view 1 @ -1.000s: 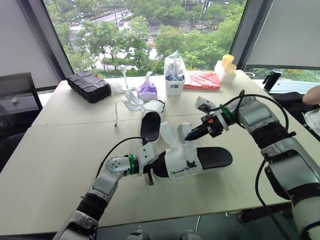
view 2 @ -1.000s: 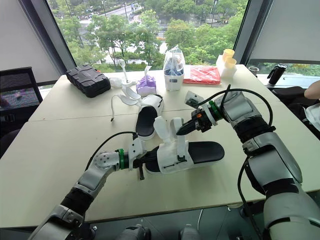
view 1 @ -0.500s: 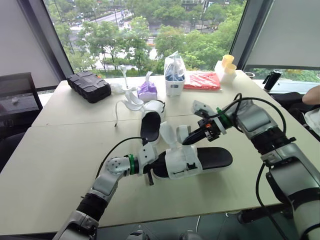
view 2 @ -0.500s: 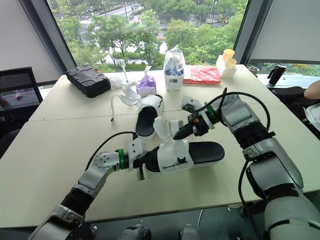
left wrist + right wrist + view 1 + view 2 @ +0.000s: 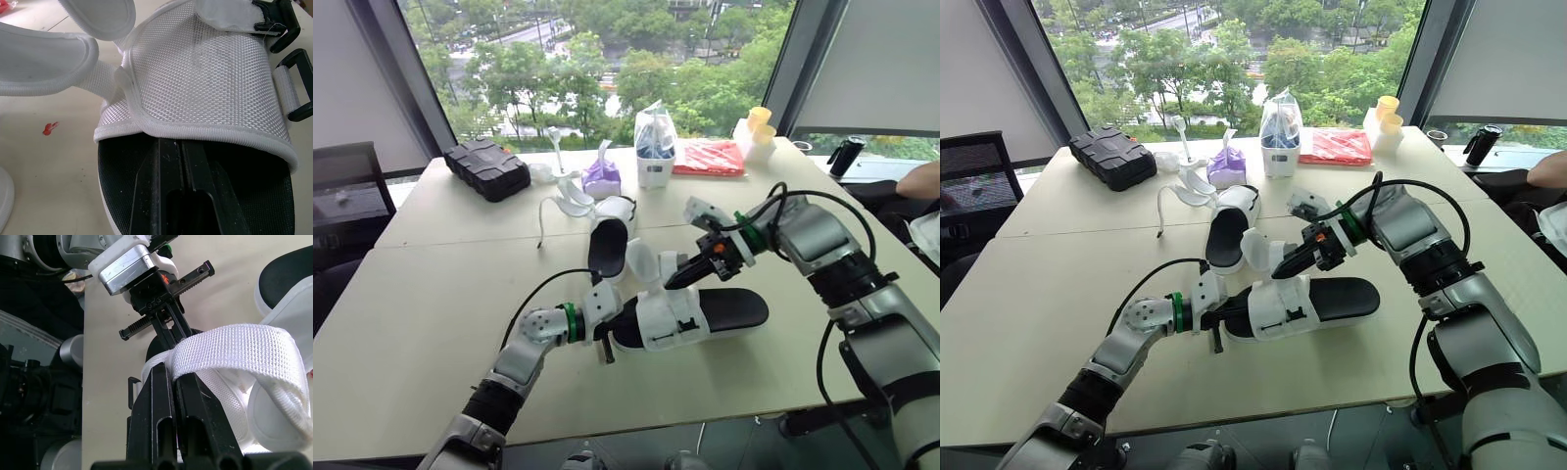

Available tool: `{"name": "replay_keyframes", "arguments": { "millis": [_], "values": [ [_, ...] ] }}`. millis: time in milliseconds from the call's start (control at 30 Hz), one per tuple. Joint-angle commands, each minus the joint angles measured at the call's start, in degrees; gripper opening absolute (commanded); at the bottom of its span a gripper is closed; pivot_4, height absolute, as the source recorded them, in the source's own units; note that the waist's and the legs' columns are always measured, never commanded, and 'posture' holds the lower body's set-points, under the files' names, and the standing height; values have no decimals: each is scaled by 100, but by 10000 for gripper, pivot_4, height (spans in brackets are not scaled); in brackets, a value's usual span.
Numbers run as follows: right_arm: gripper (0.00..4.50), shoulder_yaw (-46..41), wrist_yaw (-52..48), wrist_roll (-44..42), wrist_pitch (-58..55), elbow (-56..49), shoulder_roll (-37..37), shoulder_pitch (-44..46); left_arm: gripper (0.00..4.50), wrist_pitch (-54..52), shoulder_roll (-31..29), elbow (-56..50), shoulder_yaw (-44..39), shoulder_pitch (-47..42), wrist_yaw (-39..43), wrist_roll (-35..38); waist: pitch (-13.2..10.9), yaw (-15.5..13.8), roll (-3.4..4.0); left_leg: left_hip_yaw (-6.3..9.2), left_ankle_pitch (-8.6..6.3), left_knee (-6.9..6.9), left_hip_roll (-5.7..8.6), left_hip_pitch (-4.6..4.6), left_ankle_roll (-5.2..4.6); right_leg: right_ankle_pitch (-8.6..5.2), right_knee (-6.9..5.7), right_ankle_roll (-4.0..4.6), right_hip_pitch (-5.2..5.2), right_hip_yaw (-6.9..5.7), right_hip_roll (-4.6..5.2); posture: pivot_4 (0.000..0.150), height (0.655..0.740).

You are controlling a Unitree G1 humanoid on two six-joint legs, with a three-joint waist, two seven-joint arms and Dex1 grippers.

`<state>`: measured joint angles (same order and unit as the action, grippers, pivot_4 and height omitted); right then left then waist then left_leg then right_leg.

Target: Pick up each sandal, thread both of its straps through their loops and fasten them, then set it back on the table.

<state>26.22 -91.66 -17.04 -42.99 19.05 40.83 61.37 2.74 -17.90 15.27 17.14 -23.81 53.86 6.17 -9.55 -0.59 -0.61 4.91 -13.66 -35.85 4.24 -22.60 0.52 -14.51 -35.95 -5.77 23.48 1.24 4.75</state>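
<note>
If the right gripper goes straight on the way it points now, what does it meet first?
Probably the near sandal's white upper, just below the right gripper; depth is unclear.

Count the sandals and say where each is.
2. The near sandal lies at the table's front, left gripper on its toe, right gripper pinching its strap; the far sandal lies just behind, mid-table.

Probably an office: pale tables (image 5: 431, 294), a black chair (image 5: 342, 186), tall windows (image 5: 607, 59).
</note>
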Motion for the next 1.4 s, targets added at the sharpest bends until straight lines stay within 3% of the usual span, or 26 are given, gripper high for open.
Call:
{"name": "replay_keyframes", "arguments": {
  "millis": [33, 400, 600, 1133, 1400],
  "values": [
    [504, -51, -84, -98, -27, -314, 144, 83, 0, -267, -92, 292, 250, 233, 54, -287, 0, -1, 0, 0, 0, 0, 0, 0, 0, 0, 0, 0, 0, 0, 0, 1500, 7400],
    [504, 97, -84, -259, -669, -666, 508, -89, 0, -254, -87, 312, 265, 213, 65, -294, 0, -6, 0, 0, 0, -2, 0, 0, 0, 0, 0, 0, -1, 0, 1, 1500, 7400],
    [504, -18, 115, -9, -622, -439, 431, -178, 0, -251, -94, 305, 270, 231, 85, -288, 0, -6, 0, 0, 0, -5, 0, 0, 0, 0, 0, 0, -3, 0, 1, 1500, 7400],
    [504, -236, 212, -614, -1684, -1105, 286, -276, 0, -227, -85, 348, 274, 217, 99, -293, 0, -4, -1, 0, -1, -7, 0, -1, 0, 0, 0, 0, -3, 0, 1, 1500, 7400],
    [504, -80, 164, -407, -1404, -1209, 562, -488, 0, -211, -75, 379, 271, 204, 85, -301, 0, -3, -1, -1, -1, -10, 0, -1, 0, 0, -1, 0, -3, -2, 1, 1500, 7400]
  ]
}}
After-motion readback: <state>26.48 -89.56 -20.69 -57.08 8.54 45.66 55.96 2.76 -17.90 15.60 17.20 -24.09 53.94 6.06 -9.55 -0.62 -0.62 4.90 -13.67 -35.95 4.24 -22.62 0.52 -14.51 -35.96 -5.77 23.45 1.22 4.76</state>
